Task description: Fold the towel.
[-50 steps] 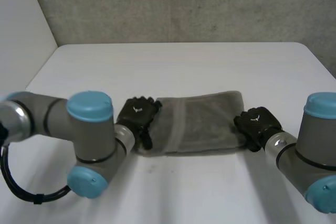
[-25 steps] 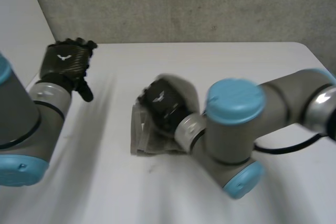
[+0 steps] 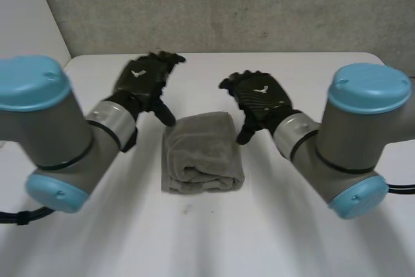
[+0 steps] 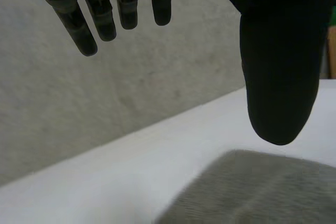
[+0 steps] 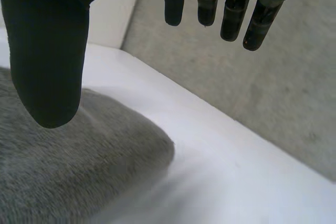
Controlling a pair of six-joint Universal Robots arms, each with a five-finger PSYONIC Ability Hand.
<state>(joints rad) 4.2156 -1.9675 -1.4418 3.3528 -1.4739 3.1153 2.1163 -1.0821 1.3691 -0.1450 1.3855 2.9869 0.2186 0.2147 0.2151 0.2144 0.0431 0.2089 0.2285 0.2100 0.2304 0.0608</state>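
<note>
At mid-surface, the towel (image 3: 202,154) lies flat as a compact folded bundle with a thick rounded fold at its near edge. Your left hand (image 3: 144,81) hangs by its far left corner and your right hand (image 3: 259,97) by its far right corner. Both are raised off the cloth, not touching it. Both hands are spread, fingers (image 4: 89,24) straight and thumbs wide, nothing held. Each wrist view has bare air between thumb and fingers, with towel below.

Handling, as a guess: soft terry, light, limp, no stiffness. The stacked layers will likely slip or slump if you lift the top one alone. If you go for another fold, pinch through all layers at the two far corners, one hand each, and carry them evenly toward the near edge. The bundle looks bulky, so it may spring open; pressing it flat should help.

Around it, the white surface (image 3: 207,238) has room on all sides. The grey wall (image 3: 227,4) is well apart behind. Your left arm (image 3: 65,141) and right arm (image 3: 350,141) flank the towel, so watch the elbows when you cross over.
</note>
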